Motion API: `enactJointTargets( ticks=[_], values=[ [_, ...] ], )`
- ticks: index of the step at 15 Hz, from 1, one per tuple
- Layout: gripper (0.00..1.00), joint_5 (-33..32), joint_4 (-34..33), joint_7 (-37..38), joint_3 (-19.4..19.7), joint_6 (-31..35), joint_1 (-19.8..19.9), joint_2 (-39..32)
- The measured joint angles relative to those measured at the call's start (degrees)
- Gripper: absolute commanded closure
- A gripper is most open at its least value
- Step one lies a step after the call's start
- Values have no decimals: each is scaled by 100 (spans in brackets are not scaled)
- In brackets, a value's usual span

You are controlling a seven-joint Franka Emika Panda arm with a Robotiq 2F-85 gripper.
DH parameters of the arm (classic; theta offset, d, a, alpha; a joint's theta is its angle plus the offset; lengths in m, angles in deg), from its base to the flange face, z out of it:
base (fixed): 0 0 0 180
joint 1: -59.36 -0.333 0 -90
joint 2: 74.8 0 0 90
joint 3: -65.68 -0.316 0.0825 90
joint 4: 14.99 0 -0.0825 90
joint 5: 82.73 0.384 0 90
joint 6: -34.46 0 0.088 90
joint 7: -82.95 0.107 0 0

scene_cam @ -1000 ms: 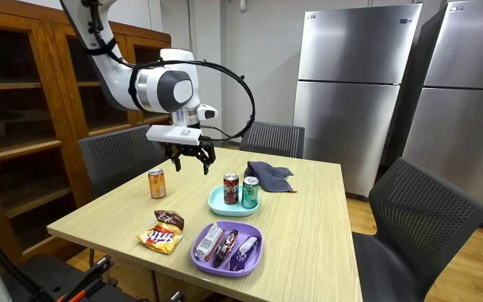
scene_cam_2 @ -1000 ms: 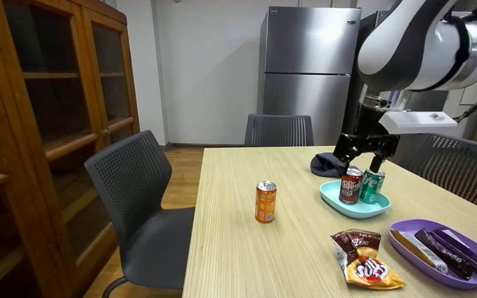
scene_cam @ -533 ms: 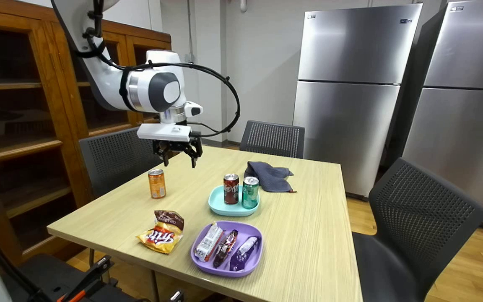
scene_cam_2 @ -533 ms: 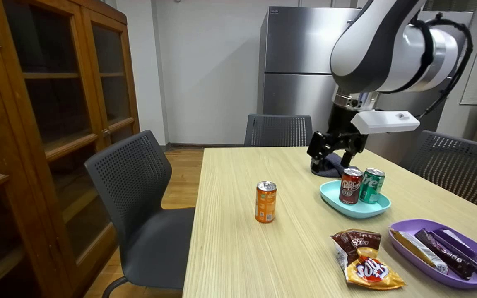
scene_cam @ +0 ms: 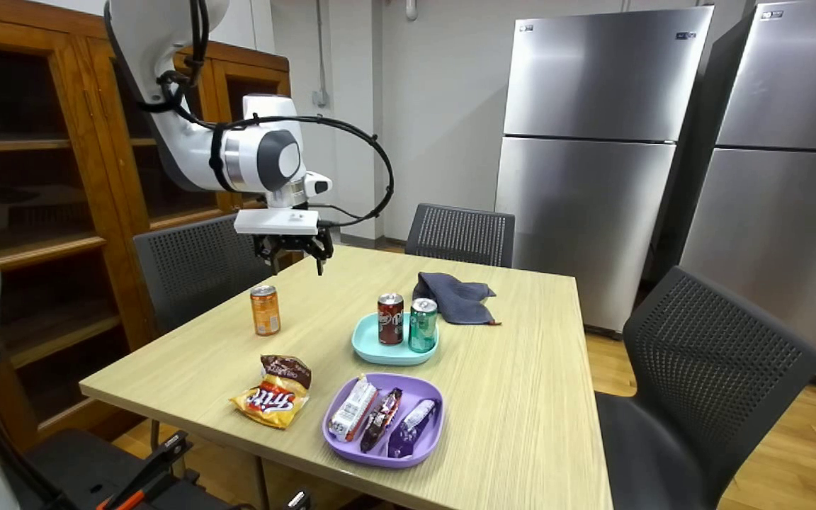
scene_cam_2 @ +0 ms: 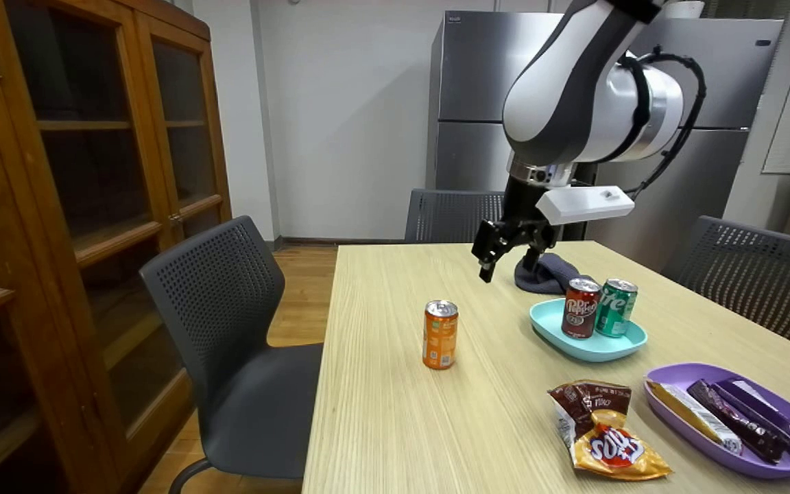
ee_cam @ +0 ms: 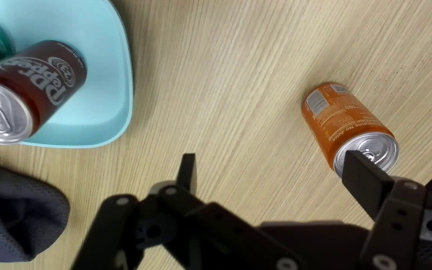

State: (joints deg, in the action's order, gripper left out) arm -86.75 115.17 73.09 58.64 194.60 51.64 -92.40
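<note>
"Dr Pepper" and "23" on dark-red can (ee_cam: 32, 88), "No Juice" on orange can (ee_cam: 345, 122)

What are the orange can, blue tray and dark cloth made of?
Orange can: metal, likely aluminium, judging by its shiny silver lid. Blue tray: probably plastic; smooth, satiny, evenly coloured. Dark cloth: matte fabric, softly folded and textured; fibre unclear.

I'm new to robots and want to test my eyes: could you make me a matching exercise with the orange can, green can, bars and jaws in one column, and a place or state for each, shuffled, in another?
Things:
1. Orange can
2. Green can
3. Bars
4. Jaws

Places or states:
A. lying in the purple tray
B. spread apart, holding nothing
C. upright, directly on the table
D. upright, in the blue tray

Right pairs: 1-C, 2-D, 3-A, 4-B.
</note>
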Motion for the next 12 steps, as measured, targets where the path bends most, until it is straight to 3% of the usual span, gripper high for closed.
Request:
enactJointTargets(
  ticks=[12],
  values=[
    [0,-327,-955,36,-26,-78,-588,-862]
  ],
)
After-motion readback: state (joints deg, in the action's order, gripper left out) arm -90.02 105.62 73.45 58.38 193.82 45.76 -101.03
